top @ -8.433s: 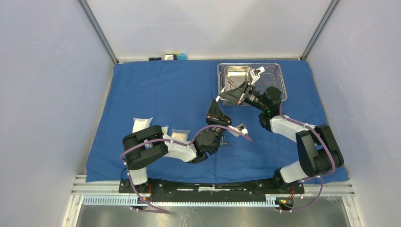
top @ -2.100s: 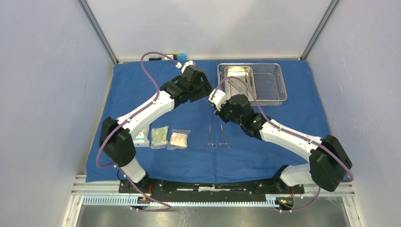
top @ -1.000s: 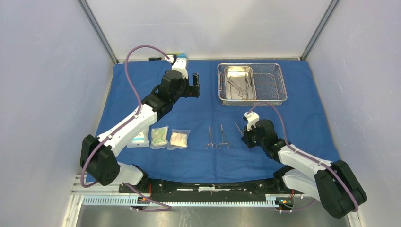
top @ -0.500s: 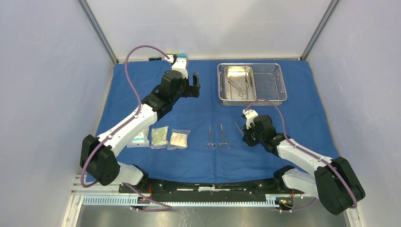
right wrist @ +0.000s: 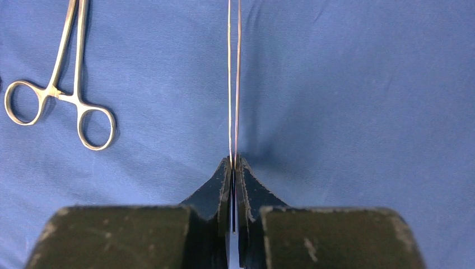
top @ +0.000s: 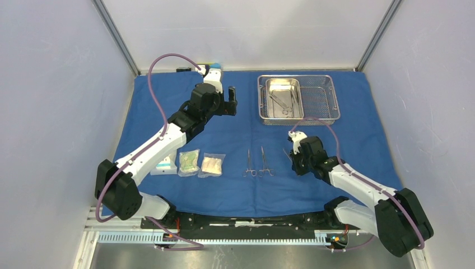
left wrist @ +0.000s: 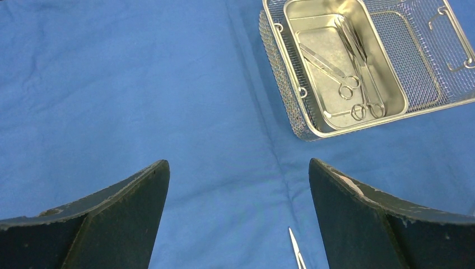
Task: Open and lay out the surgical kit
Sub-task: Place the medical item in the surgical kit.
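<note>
Steel tweezers (right wrist: 233, 84) sit pinched between the right jaws; the left jaws gape wide.

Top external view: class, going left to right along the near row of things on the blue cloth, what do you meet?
First the white packet → green packet → beige packet → ring-handled clamp → second ring-handled clamp → right end effector, shut on a thin instrument.

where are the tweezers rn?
Top view, right of centre: the tweezers are pinched in the right gripper at the blue cloth, just right of the two laid-out clamps.
</note>
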Tool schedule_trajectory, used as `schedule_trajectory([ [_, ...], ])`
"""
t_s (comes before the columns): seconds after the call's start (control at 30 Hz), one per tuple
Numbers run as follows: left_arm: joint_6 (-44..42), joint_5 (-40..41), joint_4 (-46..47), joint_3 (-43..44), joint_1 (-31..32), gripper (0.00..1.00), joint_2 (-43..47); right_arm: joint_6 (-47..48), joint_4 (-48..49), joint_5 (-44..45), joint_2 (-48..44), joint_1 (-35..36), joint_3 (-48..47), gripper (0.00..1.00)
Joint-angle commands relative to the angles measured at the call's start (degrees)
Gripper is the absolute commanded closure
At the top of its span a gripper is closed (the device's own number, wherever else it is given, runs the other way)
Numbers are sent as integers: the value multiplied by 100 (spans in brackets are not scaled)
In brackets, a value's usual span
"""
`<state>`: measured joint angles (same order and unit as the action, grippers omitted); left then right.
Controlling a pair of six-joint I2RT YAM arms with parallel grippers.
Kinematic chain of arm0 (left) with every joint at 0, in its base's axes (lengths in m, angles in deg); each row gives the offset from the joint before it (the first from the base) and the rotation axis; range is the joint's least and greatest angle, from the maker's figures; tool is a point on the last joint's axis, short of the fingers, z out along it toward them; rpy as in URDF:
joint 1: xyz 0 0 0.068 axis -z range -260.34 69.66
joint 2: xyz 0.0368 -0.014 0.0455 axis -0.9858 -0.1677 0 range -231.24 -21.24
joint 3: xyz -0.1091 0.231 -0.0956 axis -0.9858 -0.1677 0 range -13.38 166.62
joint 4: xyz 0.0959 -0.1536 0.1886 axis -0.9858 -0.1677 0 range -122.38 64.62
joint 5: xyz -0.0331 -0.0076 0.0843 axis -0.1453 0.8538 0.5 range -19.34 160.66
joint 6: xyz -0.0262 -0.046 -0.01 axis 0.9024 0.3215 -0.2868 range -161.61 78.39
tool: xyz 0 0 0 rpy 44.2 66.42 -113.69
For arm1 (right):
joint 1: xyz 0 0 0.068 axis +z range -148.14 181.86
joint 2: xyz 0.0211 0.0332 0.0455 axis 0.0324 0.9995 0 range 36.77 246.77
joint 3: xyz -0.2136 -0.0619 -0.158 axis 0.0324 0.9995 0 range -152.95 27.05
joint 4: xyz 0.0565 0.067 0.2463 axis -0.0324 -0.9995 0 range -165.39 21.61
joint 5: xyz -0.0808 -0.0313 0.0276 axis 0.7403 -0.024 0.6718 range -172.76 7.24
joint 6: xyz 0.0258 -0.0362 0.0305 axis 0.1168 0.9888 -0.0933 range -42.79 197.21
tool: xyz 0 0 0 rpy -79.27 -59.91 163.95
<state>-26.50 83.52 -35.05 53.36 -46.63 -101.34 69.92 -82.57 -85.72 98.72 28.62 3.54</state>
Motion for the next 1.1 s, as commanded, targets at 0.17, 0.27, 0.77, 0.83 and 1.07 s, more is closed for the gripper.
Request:
schedule_trajectory([
  [0.17,-61,-49,170,133,-23,0,-29,-34,-47,6,246,-13,-237,80],
  [0.27,-61,-63,141,157,-23,0,-54,-6,-163,5,340,-13,-339,79],
  [0.77,-52,-91,163,133,-23,0,-29,-11,-510,-272,449,-18,-681,71],
  [0.83,-52,-88,159,137,-23,0,-26,-37,-507,-347,459,-15,-686,69],
  [1.07,-71,-68,159,127,-23,0,-37,-105,-465,-649,444,-18,-682,71],
])
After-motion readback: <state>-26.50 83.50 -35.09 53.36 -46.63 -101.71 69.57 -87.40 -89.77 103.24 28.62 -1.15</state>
